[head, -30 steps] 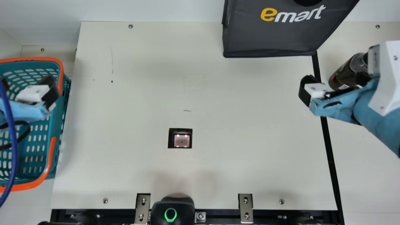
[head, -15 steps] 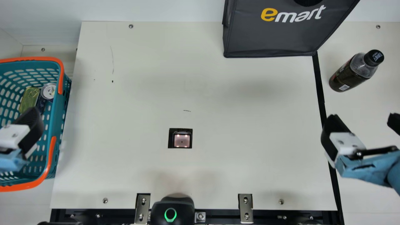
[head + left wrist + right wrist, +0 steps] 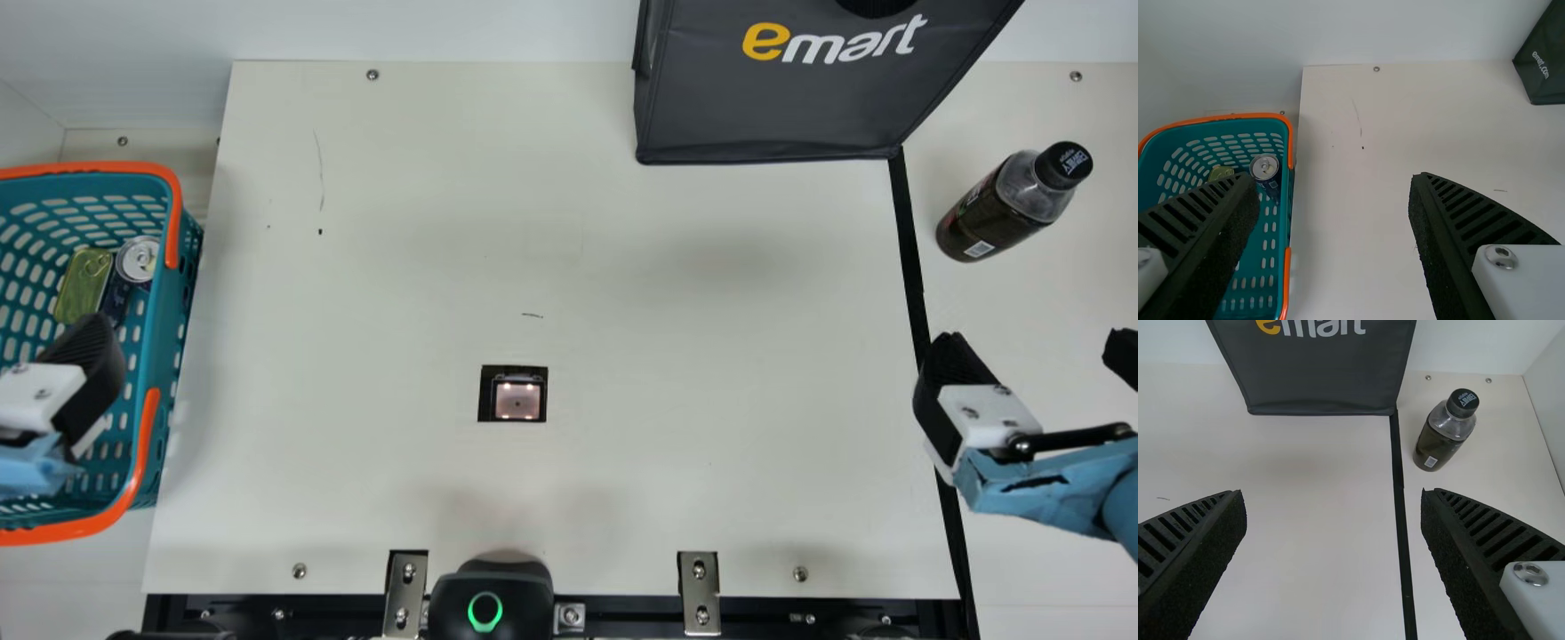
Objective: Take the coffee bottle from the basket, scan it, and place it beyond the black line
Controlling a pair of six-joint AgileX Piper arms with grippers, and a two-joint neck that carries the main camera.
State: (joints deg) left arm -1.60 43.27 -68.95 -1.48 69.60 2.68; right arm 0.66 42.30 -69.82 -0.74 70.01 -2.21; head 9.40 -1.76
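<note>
coffee bottle (image 3: 1000, 212) upright beyond black line (image 3: 909, 244) | near right pincer (image 3: 1031, 342), not touching | right: wide | left pincer (image 3: 76, 369): wide

It looks like a lab bench made up as a shop checkout: a shopping basket (image 3: 135, 169) with cans (image 3: 138, 260) in it, a lit scanner window (image 3: 517, 402) set into a bolted panel (image 3: 400, 222), metal brackets (image 3: 700, 593) at its edge, a store bag (image 3: 773, 107) and plain white walls (image 3: 444, 31).
</note>
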